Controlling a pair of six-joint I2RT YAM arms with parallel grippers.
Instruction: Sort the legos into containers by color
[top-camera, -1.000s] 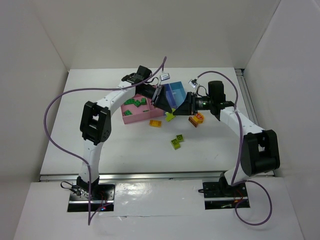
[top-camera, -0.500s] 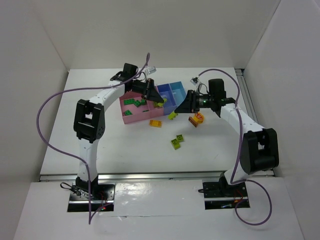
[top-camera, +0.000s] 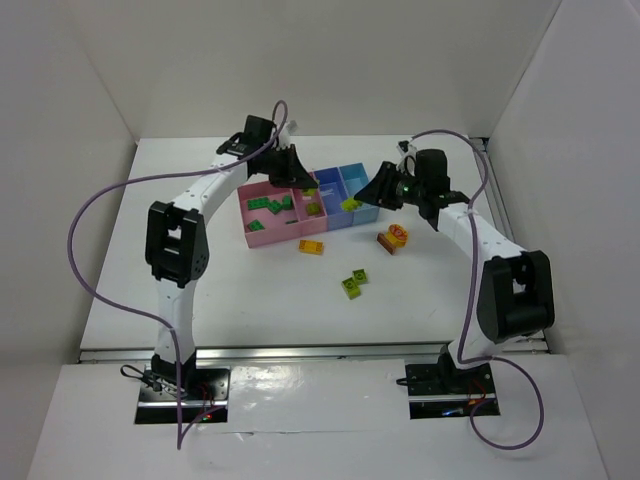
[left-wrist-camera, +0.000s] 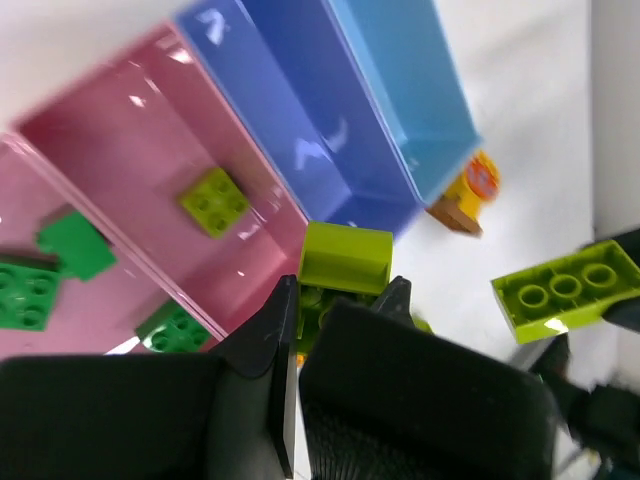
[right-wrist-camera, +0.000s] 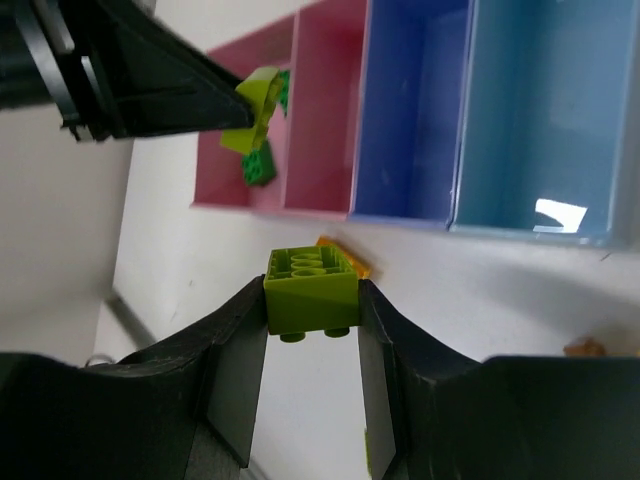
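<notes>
My left gripper (top-camera: 302, 187) is shut on a lime-green lego (left-wrist-camera: 345, 258) and holds it above the back of the narrow pink bin (left-wrist-camera: 150, 130), where another lime lego (left-wrist-camera: 215, 200) lies. The wide pink bin (top-camera: 262, 232) holds several dark green legos (top-camera: 272, 206). My right gripper (top-camera: 366, 199) is shut on a second lime lego (right-wrist-camera: 312, 290), held in the air just in front of the violet-blue bin (top-camera: 331, 190) and light blue bin (top-camera: 357, 183). In the right wrist view the left gripper (right-wrist-camera: 240, 112) shows over the pink bins.
An orange-yellow lego (top-camera: 311, 246) lies on the table in front of the bins. Two lime legos (top-camera: 352, 283) lie nearer the arms. The brown-orange piece (top-camera: 393, 237) sits right of the bins. White walls enclose the table.
My left gripper has pulled back and left with its lime lego, from the violet-blue bin to over the pink bins. My right gripper has moved up toward the blue bins with its lego.
</notes>
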